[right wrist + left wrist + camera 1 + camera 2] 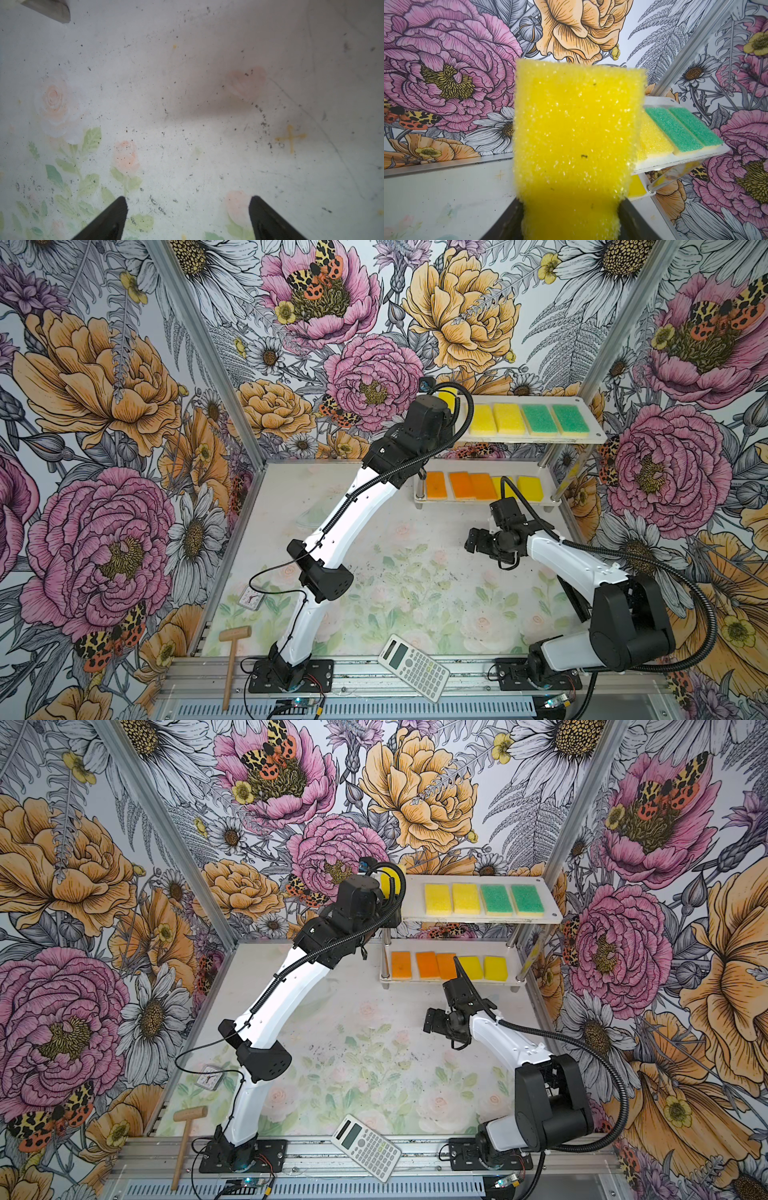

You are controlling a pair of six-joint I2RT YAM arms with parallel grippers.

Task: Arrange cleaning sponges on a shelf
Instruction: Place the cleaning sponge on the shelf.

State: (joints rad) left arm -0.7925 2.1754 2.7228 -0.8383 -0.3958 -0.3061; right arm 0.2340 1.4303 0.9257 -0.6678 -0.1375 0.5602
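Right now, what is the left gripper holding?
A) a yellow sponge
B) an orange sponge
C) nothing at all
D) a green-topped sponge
A: in the left wrist view the left gripper is shut on a yellow sponge, which stands up between its two dark fingers, close to the upper board of the shelf.

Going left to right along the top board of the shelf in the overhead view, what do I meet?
The held yellow sponge, in the left gripper → second yellow sponge → third yellow sponge → first green sponge → second green sponge.
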